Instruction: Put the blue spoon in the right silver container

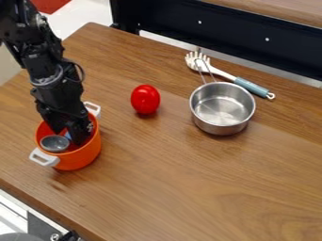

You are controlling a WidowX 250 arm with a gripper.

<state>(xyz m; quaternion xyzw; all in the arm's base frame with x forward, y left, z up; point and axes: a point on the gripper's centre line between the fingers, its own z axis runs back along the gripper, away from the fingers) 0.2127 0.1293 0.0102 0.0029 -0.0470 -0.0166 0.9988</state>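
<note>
Spoon (54, 143), as judged from its grey bowl and a bit of blue by the gripper (76, 133), is contained by the orange pot (87, 156) at the left. Its bowl is backed by the pot's wall, so a lift clear of the rim is called for before the pan (222, 106) at the right, set mouth up for receiving, can be used. The arm (48, 70) is angled steeply down from the far left, with the gripper inside the pot; the jaws are set partly open, and any hold cannot be told.

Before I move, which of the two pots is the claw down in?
The orange pot, the one with two white handles: the claw hangs down inside it. The silver pot stands apart, further right in the camera view.
</note>
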